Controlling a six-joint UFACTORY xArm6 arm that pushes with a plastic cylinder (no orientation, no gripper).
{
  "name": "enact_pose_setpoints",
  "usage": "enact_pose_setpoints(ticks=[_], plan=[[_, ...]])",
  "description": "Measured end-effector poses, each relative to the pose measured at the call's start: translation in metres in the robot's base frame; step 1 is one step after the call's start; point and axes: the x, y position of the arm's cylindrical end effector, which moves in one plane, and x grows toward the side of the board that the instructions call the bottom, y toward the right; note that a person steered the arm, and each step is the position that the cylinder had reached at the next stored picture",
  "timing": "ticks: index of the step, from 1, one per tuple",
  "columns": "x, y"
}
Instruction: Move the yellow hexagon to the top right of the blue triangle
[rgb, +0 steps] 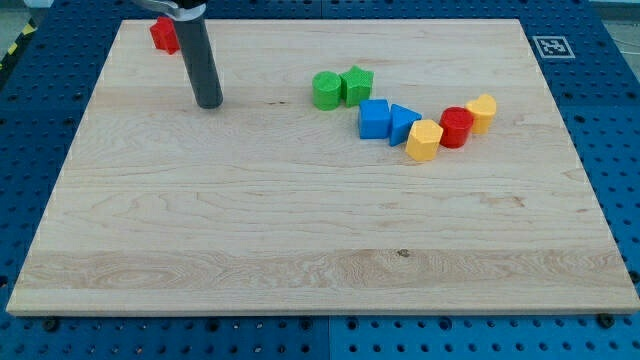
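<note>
Approach step: your tip (209, 102), bare rod with no jaws to report, sits well at nine o'clock of yellow hexagon (424, 140); next push it toward one o'clock of blue triangle (403, 124).

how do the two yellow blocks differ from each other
The yellow hexagon block lies right of the blue triangle block, touching it; the other yellow block sits further right and higher, beyond the red cylinder block. The hexagon shows flat facets; the other looks rounder. Both flank the red cylinder, far from my tip.
</note>
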Motion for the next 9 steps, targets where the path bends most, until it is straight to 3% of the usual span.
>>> enact_pose_setpoints(ticks=[4, 6, 9], plan=[[0.062, 0.017], [0.09, 0.064], [0.093, 0.065]])
